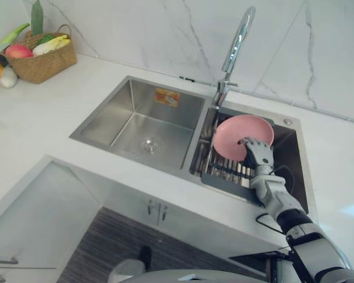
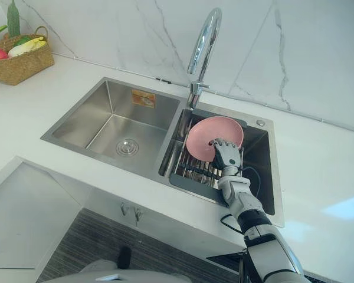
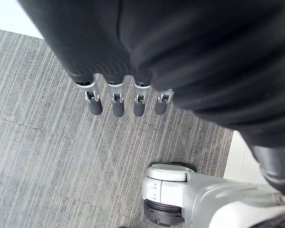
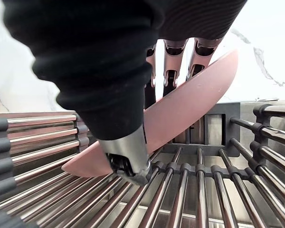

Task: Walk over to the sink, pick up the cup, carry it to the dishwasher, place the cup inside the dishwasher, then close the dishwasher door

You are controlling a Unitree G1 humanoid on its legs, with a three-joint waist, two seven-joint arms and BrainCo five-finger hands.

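A white wall (image 1: 135,35) veined with grey like marble is seen behind a smooth white countertop (image 1: 41,118). A double sink (image 1: 135,118) of brushed steel is set into it. A round drain (image 1: 150,144) is sunk in the flat bottom of the left basin, and a curved, polished tap (image 1: 236,44) rises at the divide between the basins. A woven basket (image 1: 44,65) heaped with fruit and vegetables is placed at the far left corner of the counter.

The right basin is occupied by a dark-framed rack (image 1: 224,171) of parallel metal bars. A pink dish (image 1: 239,132), round, shallow and matt, is stood tilted on this rack with its hollow face turned toward the camera. Its lower edge is met by the right hand (image 1: 256,153). In the right wrist view the dish (image 4: 194,95) is seen pinched: the fingers (image 4: 173,61) are laid side by side against one face and the thumb (image 4: 128,156) is set against the other, just above the bars.

The left hand (image 3: 116,102) is hung over a grey, finely striped floor (image 3: 47,156), its fingers straight, slightly apart and touching nothing.
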